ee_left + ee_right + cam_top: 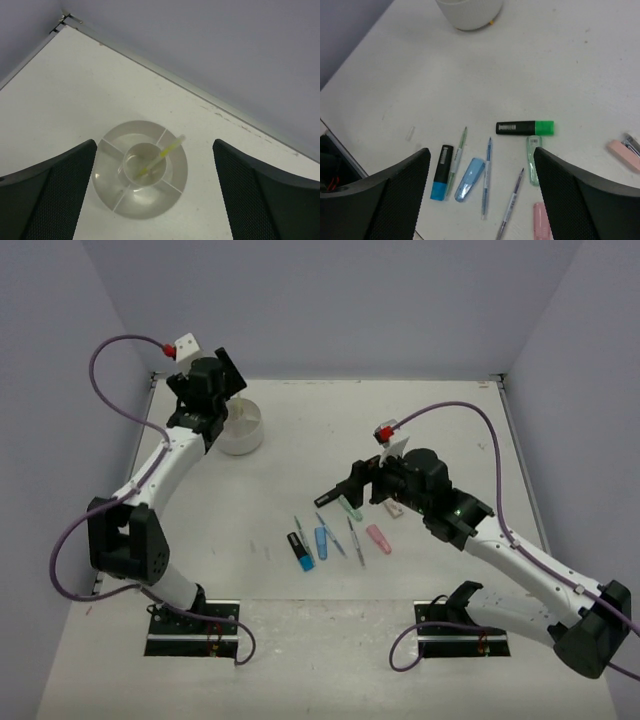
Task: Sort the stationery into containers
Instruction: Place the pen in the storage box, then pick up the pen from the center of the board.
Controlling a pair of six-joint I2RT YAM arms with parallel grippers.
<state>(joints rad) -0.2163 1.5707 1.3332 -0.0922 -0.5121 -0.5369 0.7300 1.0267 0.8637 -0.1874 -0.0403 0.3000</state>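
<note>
The white round tub (112, 145) stands at the back left, also in the top view (243, 428). A yellow stick (162, 156) leans in its centre cup, its top over the rim. My left gripper (154, 150) hangs open above the tub, holding nothing. Loose on the table lie a black-and-green highlighter (525, 128), a black-and-blue highlighter (441, 171), a light blue one (470, 179), a pale green one (533, 155), a pink one (541, 220) and three thin pens (487, 175). My right gripper (481, 150) hovers open above them, empty.
A pink eraser (622, 152) lies right of the group beside a small metal clip. A small clear cap (410, 133) lies to the left. Grey walls close the table at the back and sides (200, 50). The arm bases sit at the near edge.
</note>
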